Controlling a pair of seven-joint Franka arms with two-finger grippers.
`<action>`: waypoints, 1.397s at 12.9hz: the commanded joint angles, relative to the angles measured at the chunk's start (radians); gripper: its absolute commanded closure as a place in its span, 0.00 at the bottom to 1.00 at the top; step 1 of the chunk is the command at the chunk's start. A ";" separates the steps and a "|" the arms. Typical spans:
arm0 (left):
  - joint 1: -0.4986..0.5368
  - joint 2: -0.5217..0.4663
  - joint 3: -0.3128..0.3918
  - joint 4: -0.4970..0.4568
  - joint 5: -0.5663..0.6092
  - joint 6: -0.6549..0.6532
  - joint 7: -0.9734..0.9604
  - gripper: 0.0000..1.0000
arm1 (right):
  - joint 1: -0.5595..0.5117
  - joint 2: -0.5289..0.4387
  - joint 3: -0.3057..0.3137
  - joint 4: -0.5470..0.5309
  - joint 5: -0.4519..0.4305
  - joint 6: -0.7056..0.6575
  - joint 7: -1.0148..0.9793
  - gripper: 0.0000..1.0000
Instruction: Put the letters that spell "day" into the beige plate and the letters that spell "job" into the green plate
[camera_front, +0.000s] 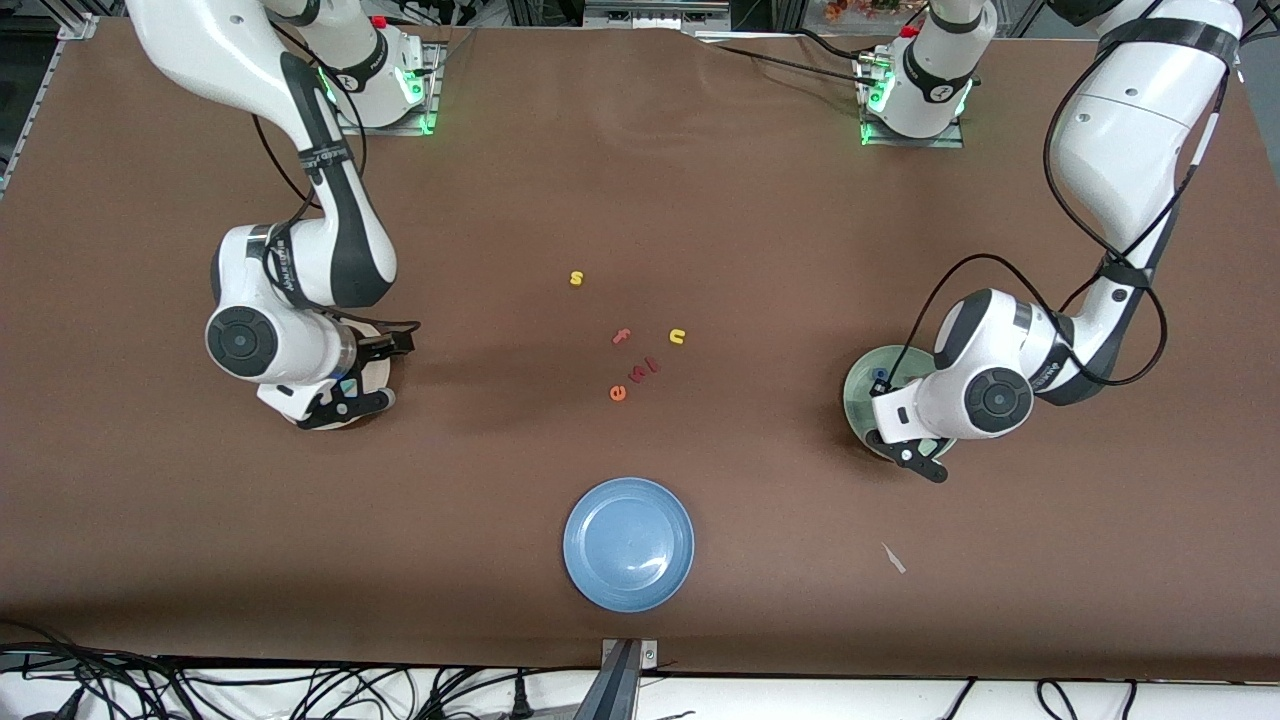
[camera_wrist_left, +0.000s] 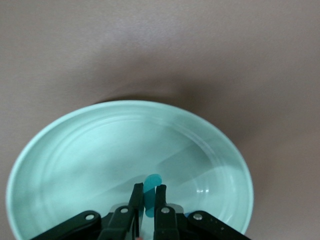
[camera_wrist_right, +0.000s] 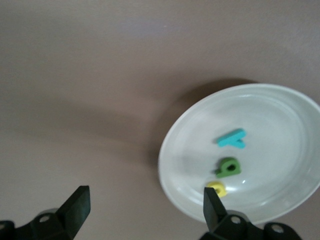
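Brown matting covers the table; the left gripper, over the green plate, pinches a teal j. Spread wide, the right gripper hangs beside the beige plate holding teal y, green d, and half-hidden yellow a

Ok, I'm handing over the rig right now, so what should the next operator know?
Left gripper: shut on a teal letter, over the green plate.
Right gripper: open, holding nothing, over the beige plate.
Done: teal y, green letter and yellow letter lie in the beige plate. A blue letter is in the green plate.
Left: release the teal letter; a red-pink letter waits mid-table.
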 joint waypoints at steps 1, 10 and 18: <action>-0.013 -0.001 0.002 -0.003 -0.016 0.013 -0.038 0.82 | 0.004 -0.007 -0.003 0.088 0.017 -0.141 0.064 0.00; 0.011 -0.090 -0.005 0.019 -0.018 0.006 -0.032 0.00 | 0.064 -0.006 -0.004 0.267 0.012 -0.370 0.194 0.00; 0.015 -0.127 -0.004 0.218 -0.018 -0.148 -0.030 0.00 | 0.063 -0.038 -0.017 0.354 0.008 -0.510 0.213 0.00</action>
